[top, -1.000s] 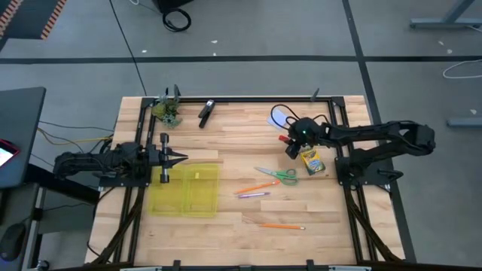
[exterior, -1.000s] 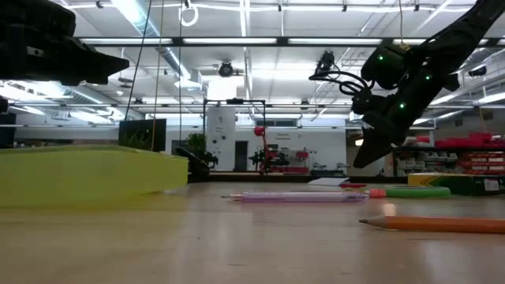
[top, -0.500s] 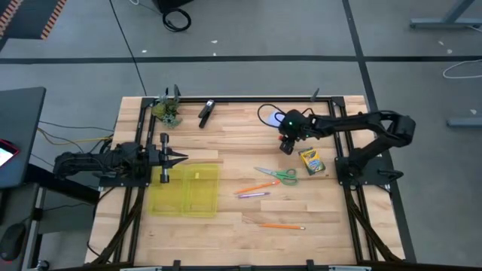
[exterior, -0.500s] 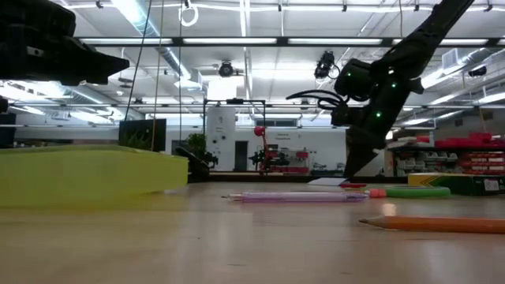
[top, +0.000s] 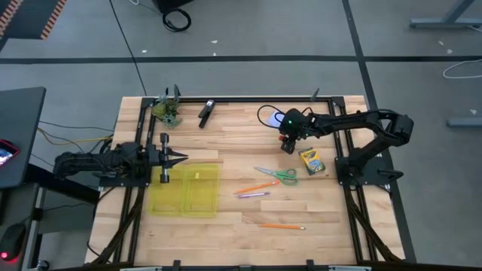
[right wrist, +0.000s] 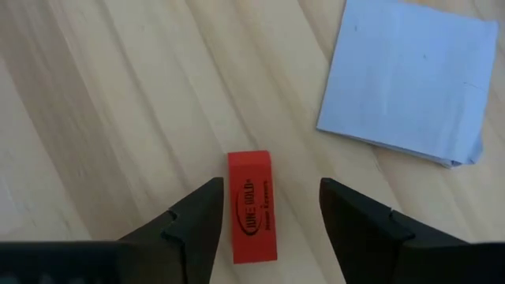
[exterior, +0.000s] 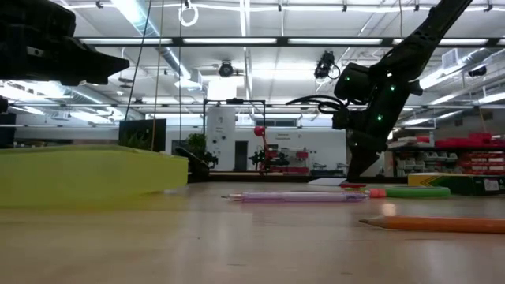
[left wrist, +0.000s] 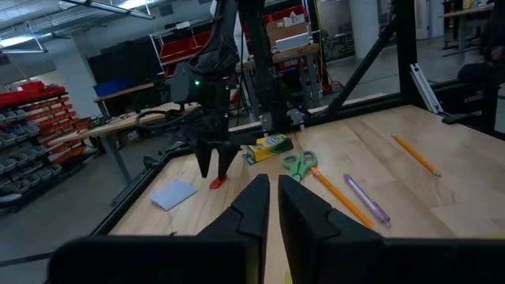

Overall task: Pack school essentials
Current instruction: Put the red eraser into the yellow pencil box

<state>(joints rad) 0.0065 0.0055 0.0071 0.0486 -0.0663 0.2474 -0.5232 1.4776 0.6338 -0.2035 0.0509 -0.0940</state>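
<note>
A small red eraser (right wrist: 252, 207) lies flat on the wooden table beside a pale blue square notepad (right wrist: 410, 79). My right gripper (right wrist: 270, 188) hangs just above the eraser, open, pointing steeply down, with one finger on either side of it and neither touching. The left wrist view shows the same gripper (left wrist: 213, 164) over the eraser (left wrist: 218, 183). A yellow crayon box (top: 310, 161), green-handled scissors (top: 277, 175), two orange pencils (top: 256, 187) (top: 284, 226) and a purple pen (top: 254, 195) lie on the table. My left gripper (top: 179, 158) waits level and shut at the table's left.
A translucent yellow-green tray (top: 186, 188) sits at the table's left, just below my left gripper. A black oblong tool (top: 205, 112) and a green leafy clump (top: 168, 111) lie near the far edge. Black frame rails (top: 343, 120) run along the table's sides.
My right gripper has swung from beside the crayon box's far end toward the far left, sunk lower and tipped more steeply down. It now stands over the eraser. Most of this happened in the first half second. Nothing on the table has moved.
</note>
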